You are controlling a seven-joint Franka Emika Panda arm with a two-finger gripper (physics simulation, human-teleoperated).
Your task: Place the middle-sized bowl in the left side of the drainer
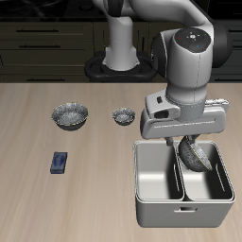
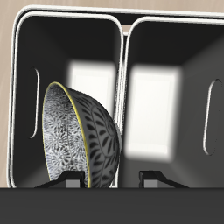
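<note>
franka arm reaches over the grey metal drainer, which sits at the near edge of the wooden worktop. claw hangs above the drainer, roughly over the central wall, and is opening and has let go of the middle-sized bowl. the bowl is tilted on edge, rim turned sideways, silvery speckled shell showing. it is loose, dropping into the drainer's right side compartment as seen in the exterior view, around rim level, not resting on the floor.

wrist view: middle-sized bowl fills the foreground, tipped up, yellowish rim line visible, dark patterned outside. behind it are both deep compartments of the drainer, split by the central wall, with light patches on both floors. the bowl overlaps just one compartment in this view. claw fingertips show only as small dark tabs at the frame edge, spread wide apart; exact gap is hard to tell.

other stuff on the worktop: wider silvery bowl farther back, well apart from the drainer, upright. tiniest silvery bowl beside it, nearer the arm, upright, apart from the bigger one. small blue flat object lies nearer the front edge, below the wider bowl in the exterior view, too small to identify. dark kitchen cabinets behind the worktop.
</note>
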